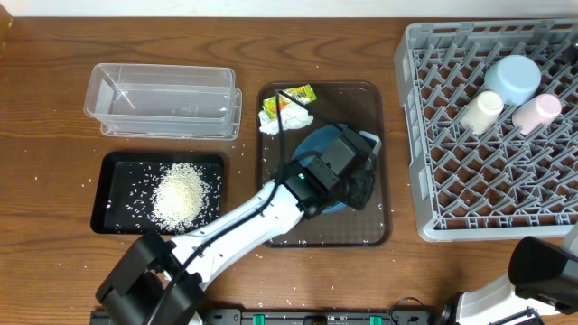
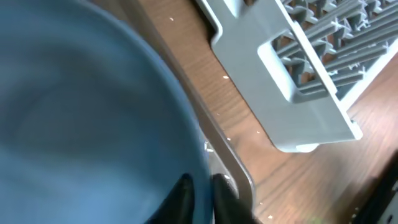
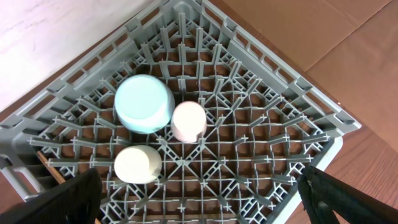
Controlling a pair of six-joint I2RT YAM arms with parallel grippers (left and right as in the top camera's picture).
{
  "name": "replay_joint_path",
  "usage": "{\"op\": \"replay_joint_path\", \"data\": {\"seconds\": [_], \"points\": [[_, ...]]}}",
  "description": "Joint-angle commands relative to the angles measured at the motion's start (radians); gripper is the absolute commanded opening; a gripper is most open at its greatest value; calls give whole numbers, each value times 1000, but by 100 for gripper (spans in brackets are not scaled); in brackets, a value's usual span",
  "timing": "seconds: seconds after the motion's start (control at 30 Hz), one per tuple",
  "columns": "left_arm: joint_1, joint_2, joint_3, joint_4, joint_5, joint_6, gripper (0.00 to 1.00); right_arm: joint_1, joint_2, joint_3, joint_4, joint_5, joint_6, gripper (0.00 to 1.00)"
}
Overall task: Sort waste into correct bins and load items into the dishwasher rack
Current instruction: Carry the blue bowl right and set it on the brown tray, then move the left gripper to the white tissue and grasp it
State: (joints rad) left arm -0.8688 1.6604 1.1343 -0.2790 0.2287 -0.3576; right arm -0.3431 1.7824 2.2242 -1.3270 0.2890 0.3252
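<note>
Table is brown wood, w/ tiny white bits dotted here & there on it. At the far left sits the clear tub, nothing seen in it. Just in front of it is the black tray w/ the heap of rice inside, plus loose grains round the heap. In the middle is a brown tray. The wrapper & its scrunched white paper lie at that tray's far left corner. On the right is the big grey rack. In its far part sit 3 things close together: the light-blue bowl, the cream cup & the pink cup. Bowl & both cups are bottom-up.

The L arm reaches across to the brown tray. It covers most of the dark-blue dish, which is over the brown tray. In the L wrist view the L claw is nearly closed, only a thin gap. Its black fingers sit one each side of the dish rim, so it looks pinched on the edge of the dish.

The R claw hangs above the rack, spread very wide. Nothing is btwn its fingers & it touches nothing
</note>
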Motion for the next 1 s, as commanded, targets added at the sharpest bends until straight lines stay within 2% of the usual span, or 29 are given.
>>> {"op": "replay_joint_path", "data": {"seconds": [0.0, 0.07, 0.37, 0.47, 0.53, 0.6, 0.7, 0.83, 0.9, 0.97], "points": [[-21, 16, 22, 5, -13, 4, 23, -3, 5, 1, -1, 18, -12, 99], [-25, 16, 22, 5, -13, 4, 27, -3, 5, 1, -1, 18, -12, 99], [4, 5, 22, 20, -23, 11, 56, -3, 5, 1, -2, 18, -12, 99], [51, -14, 23, 18, -29, 24, 58, -3, 5, 1, -1, 18, -12, 99], [96, -29, 36, 5, -29, 24, 63, -3, 5, 1, -1, 18, -12, 99], [149, -31, 90, -67, -29, 37, 66, -3, 5, 1, -1, 18, -12, 99], [239, 8, 282, -345, -31, 85, 69, -3, 5, 1, -1, 18, -12, 99], [311, 122, 581, -694, -32, 269, 74, -3, 5, 1, -1, 18, -12, 99], [324, 184, 689, -771, -52, 331, 76, -3, 5, 1, -1, 18, -12, 99], [328, 221, 725, -737, -140, 339, 77, -3, 5, 1, -1, 18, -12, 99]]}}
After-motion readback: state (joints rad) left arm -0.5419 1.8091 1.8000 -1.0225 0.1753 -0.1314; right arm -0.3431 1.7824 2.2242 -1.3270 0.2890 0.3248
